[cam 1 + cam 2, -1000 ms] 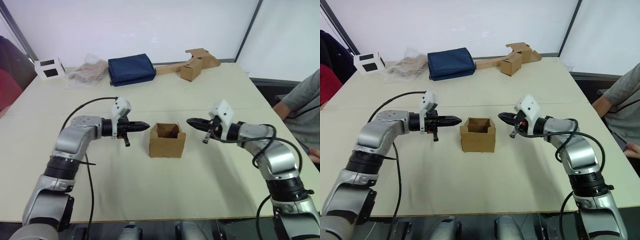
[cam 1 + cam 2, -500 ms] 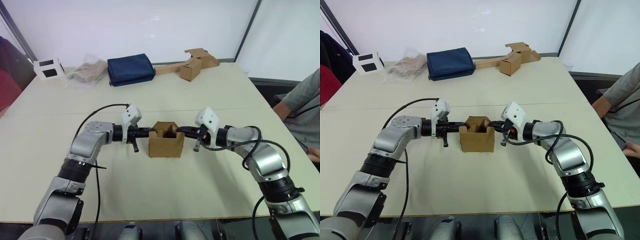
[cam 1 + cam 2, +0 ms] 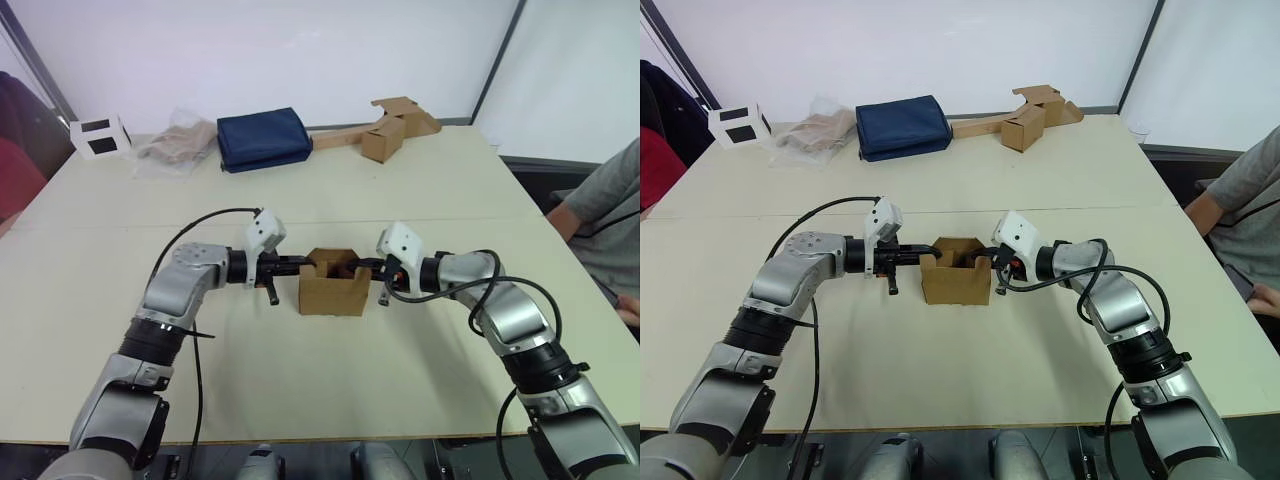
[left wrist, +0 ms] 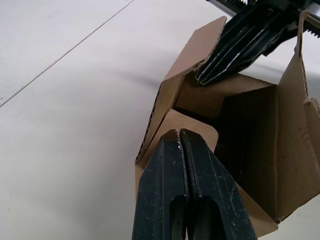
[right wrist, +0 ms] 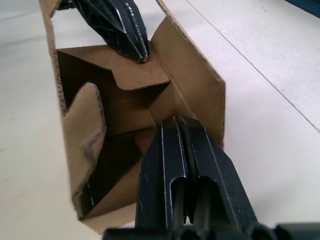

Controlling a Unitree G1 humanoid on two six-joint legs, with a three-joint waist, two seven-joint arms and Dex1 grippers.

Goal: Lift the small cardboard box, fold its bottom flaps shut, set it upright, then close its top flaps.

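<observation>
Box [image 3: 333, 288] upright mid-table [image 3: 300, 380], opening skyward, long axis 9 to 3. Left gripper [image 3: 306, 264] at 9, right gripper [image 3: 362, 266] at 3; both pinched closed, empty, tips pressing top flaps [image 4: 192, 131] inward.

A wide cream bench [image 3: 420, 150] fills most of the room in view, with a faint seam line running across its top. Behind it stands a plain white wall [image 3: 300, 50], evenly lit and crossed by dark slanted frame bars, one near the left corner and one [image 3: 497, 60] to the right. Along the far edge of the bench lie a folded navy cloth [image 3: 262, 138], a crumpled clear bag [image 3: 178, 145], a white cube with dark faces [image 3: 98, 135], and a brown box joined to a long cardboard strip [image 3: 385, 128]. A person in a grey shirt [image 3: 612, 225] sits at the right side.
</observation>
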